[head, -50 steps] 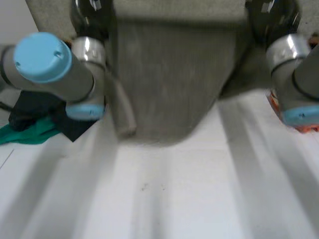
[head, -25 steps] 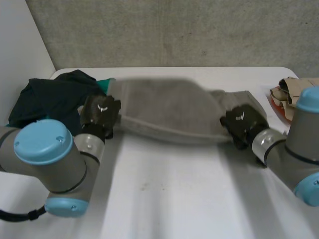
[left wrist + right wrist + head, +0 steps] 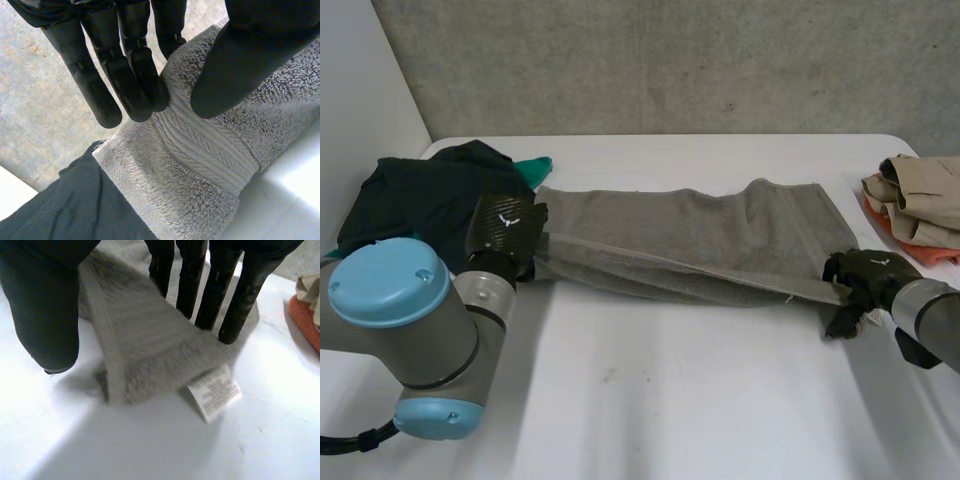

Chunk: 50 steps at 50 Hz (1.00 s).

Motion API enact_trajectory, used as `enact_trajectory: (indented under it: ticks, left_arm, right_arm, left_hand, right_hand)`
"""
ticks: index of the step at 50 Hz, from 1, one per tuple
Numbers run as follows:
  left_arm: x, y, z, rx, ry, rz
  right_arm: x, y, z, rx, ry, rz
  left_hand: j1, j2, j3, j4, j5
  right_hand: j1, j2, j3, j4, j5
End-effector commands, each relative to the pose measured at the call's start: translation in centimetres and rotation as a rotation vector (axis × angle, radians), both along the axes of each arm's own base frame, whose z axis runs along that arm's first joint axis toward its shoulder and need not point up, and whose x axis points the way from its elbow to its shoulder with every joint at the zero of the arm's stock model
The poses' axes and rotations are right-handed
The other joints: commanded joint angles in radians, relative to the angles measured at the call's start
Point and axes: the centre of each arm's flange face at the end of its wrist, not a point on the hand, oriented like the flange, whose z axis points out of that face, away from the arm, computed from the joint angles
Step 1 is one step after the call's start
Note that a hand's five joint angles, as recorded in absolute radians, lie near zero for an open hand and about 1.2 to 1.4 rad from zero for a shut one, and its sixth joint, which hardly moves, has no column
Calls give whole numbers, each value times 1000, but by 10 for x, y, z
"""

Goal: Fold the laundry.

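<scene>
A long grey towel (image 3: pixel 690 240) lies stretched across the white table (image 3: pixel 670 400), loosely doubled lengthwise. My left hand (image 3: pixel 505 232) is at its left end; in the left wrist view the fingers (image 3: pixel 130 80) and thumb pinch the banded edge of the towel (image 3: pixel 200 165). My right hand (image 3: pixel 865 276) is at the towel's near right corner. In the right wrist view its fingers (image 3: pixel 235 295) and thumb stand apart, and the towel corner (image 3: pixel 145 350) with a white label (image 3: pixel 215 392) lies loose on the table between them.
A heap of dark clothes (image 3: pixel 420 200) with a green cloth (image 3: pixel 532 165) sits at the far left, touching the towel's end; the dark cloth (image 3: pixel 65 205) lies past the left fingertips. Beige and orange clothes (image 3: pixel 925 200) are stacked at the right edge, close to my right hand.
The towel, held up before the camera a second ago, has come down flat onto the table. My right hand has opened and its corner has dropped out. The left hand keeps its pinch.
</scene>
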Motion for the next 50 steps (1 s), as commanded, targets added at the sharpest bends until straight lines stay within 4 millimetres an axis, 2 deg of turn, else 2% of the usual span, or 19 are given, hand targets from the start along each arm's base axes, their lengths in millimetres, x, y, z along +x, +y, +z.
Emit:
enact_trajectory:
  ticks: [1,2,3,9,12,13,16,17,20,25,29,32,35,36,40,44,50]
  left_arm:
    - [5,-4,0,10,-5,16]
    - [5,-4,0,12,-6,16]
    - [5,-4,0,17,-10,18]
    - [8,3,-3,64,-35,16]
    - [12,11,2,100,-57,16]
    - [14,15,2,118,-65,15]
    - [21,31,2,190,-103,13]
    - [25,39,2,224,-120,11]
    - [31,52,3,268,-150,10]
    - [48,89,0,406,-247,-5]
    - [52,106,-1,453,-318,-37]
    - [49,102,-1,430,-310,-42]
    - [41,88,-8,395,-303,-39]
    - [39,83,-10,387,-298,-38]
    - [28,59,-17,348,-278,-26]
    - [13,32,-17,273,-237,-26]
    - [-2,6,-18,161,-245,-34]
  right_arm:
    - [-13,-7,-3,-6,44,9]
    - [-15,-9,-4,-7,46,17]
    - [-17,-10,-4,-10,44,19]
    - [-25,-18,4,-46,38,22]
    - [-26,-18,19,-91,67,45]
    - [-27,-16,31,-130,104,67]
    - [-26,-6,41,-150,207,134]
    - [-26,4,44,-138,303,196]
    - [-28,19,44,-93,436,279]
    - [-44,49,46,51,694,378]
    - [-48,52,47,84,747,375]
    - [-48,50,45,75,753,371]
    - [-48,46,39,71,758,370]
    - [-47,42,29,78,755,377]
    - [-45,24,14,42,769,368]
    - [-34,11,20,-59,783,344]
    - [-32,-2,28,-127,768,296]
  left_hand:
    - [233,195,201,194,246]
    - [233,195,201,194,246]
    - [233,195,201,194,246]
    - [233,195,201,194,246]
    - [233,195,201,194,246]
    - [233,195,201,194,246]
    - [233,195,201,194,246]
    - [233,195,201,194,246]
    - [233,195,201,194,246]
    - [233,195,201,194,246]
    - [233,195,201,194,246]
    - [233,195,201,194,246]
    - [233,195,201,194,246]
    - [233,195,201,194,246]
    - [233,195,201,194,246]
    - [233,195,201,194,246]
    - [233,195,201,194,246]
  right_hand:
    - [389,322,333,324,328]
    - [765,698,709,700,704]
    - [891,824,835,826,830]
    - [906,839,850,841,845]
    - [906,839,850,841,845]
    - [906,839,850,841,845]
    - [906,839,850,841,845]
    - [906,839,850,841,845]
    - [906,839,850,841,845]
    - [906,839,850,841,845]
    - [906,839,850,841,845]
    - [906,839,850,841,845]
    - [906,839,850,841,845]
    - [906,839,850,841,845]
    - [906,839,850,841,845]
    - [906,839,850,841,845]
    - [906,839,850,841,845]
